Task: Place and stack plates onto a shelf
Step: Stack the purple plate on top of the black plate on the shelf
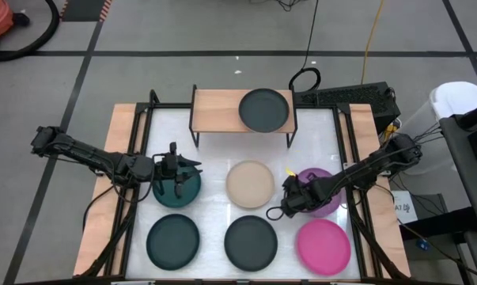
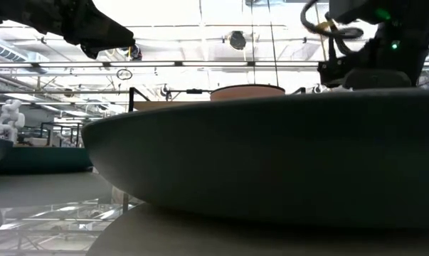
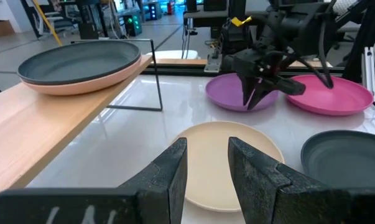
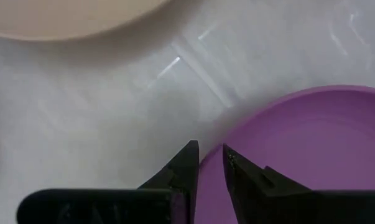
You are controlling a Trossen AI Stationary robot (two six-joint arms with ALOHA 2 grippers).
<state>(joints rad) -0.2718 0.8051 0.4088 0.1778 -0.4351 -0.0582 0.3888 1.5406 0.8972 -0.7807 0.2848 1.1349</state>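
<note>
The light-wood shelf (image 1: 222,111) stands at the table's far side and carries a dark grey plate (image 1: 264,110) stacked on a pale pink one (image 3: 81,81). On the table lie a teal plate (image 1: 177,190), a beige plate (image 1: 250,184), a purple plate (image 1: 321,190), a dark teal plate (image 1: 173,241), a dark grey plate (image 1: 251,241) and a magenta plate (image 1: 323,245). My left gripper (image 3: 207,162) is open and hovers over the teal plate, pointing toward the beige plate (image 3: 227,162). My right gripper (image 4: 210,158) is at the purple plate's left rim. My right gripper is part open and straddles the purple plate's rim (image 4: 243,134) on the side facing the beige plate, one finger (image 4: 184,168) outside over the table and one finger (image 4: 249,177) inside the plate. The fingers come from above, pointing down (image 3: 252,99). The plate lies flat on the table.
The shelf's left half (image 1: 214,107) is bare wood. The low view is mostly filled by the near dark grey plate (image 2: 271,156). Wooden side rails (image 1: 119,158) and black frame bars run along both table sides. Cables lie behind the shelf.
</note>
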